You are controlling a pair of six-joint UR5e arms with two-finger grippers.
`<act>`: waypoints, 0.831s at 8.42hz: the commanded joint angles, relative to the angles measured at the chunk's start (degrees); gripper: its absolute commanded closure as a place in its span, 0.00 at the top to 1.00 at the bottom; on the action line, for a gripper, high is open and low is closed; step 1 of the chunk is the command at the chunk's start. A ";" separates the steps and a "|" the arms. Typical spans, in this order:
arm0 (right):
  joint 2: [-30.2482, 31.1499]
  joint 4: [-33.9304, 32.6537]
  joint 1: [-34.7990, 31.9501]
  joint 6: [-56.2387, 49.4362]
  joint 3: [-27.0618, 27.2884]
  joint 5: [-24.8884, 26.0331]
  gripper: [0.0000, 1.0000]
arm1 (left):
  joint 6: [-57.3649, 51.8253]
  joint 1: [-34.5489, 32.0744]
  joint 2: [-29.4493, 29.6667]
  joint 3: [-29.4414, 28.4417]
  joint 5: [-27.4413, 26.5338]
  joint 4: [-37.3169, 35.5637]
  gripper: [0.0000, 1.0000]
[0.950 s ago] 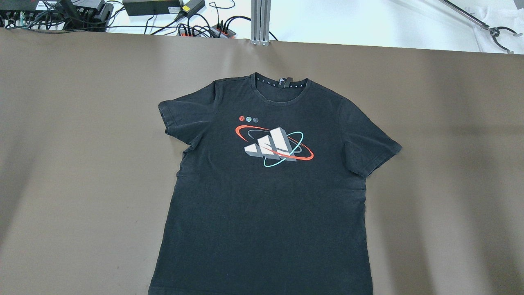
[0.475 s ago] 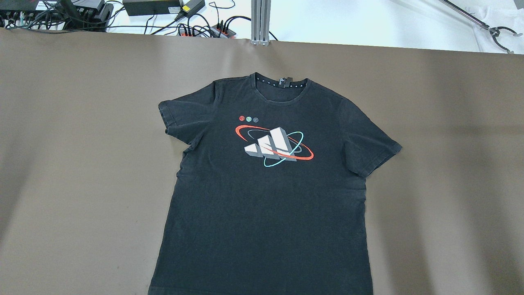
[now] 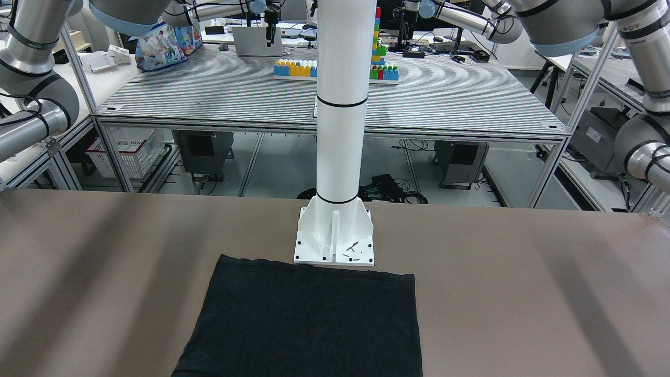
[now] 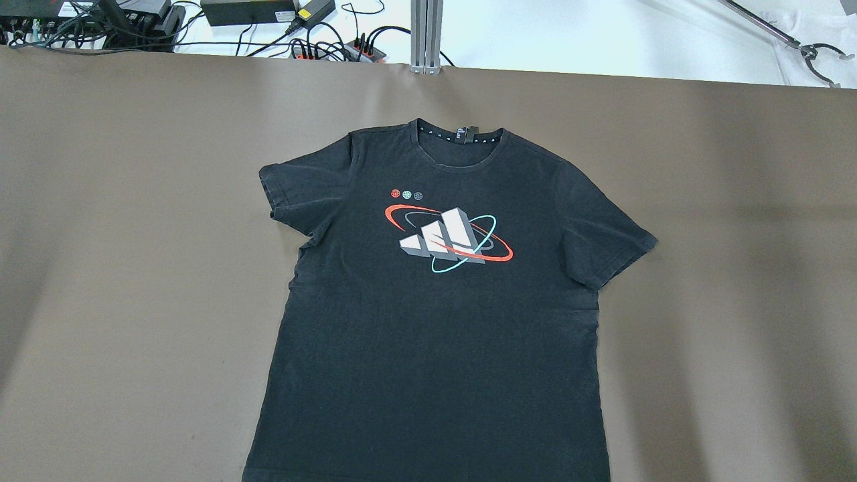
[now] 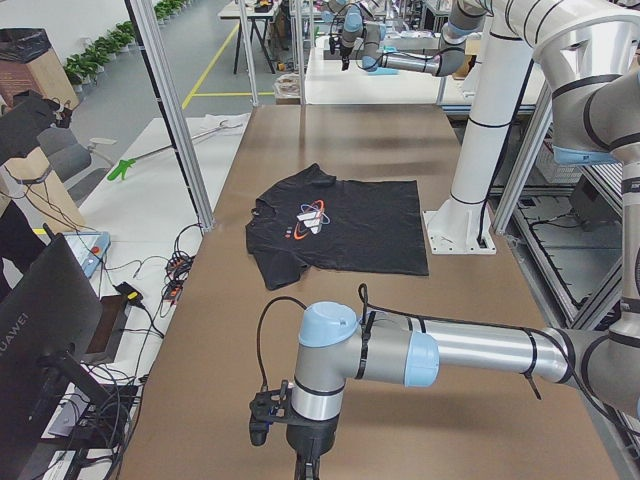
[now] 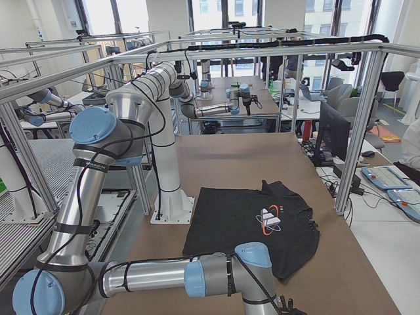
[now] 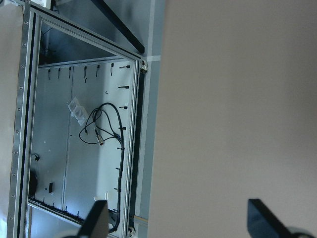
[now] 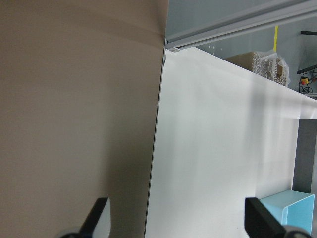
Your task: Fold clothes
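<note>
Mid-table, I see the black T-shirt (image 4: 435, 321) lying flat and face up on the brown table (image 4: 134, 201), sleeves out, its red, teal and white print (image 4: 447, 242) showing. Hem lies just beside the white pole base (image 3: 334, 235), collar on the opposite side. Left gripper (image 7: 178, 220): fingers spread wide, bare tabletop between them, at the table's edge. Right gripper (image 8: 178, 218): likewise spread, over the edge at the table's other end. Both well apart from the shirt.
</note>
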State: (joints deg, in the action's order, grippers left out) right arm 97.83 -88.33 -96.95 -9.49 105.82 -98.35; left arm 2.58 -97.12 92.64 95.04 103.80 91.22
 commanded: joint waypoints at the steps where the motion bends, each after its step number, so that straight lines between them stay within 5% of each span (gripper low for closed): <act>1: 0.08 0.00 0.00 0.00 -0.08 0.00 0.95 | 0.05 0.00 0.00 0.05 0.00 0.01 1.00; 7: 0.96 0.70 -0.08 -0.09 0.09 0.00 0.95 | 0.06 0.00 0.00 0.58 0.00 0.01 1.00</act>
State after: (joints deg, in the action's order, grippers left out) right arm 98.44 -88.26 -96.95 -9.58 105.74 -98.32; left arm 2.69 -97.12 92.64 95.18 103.88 91.15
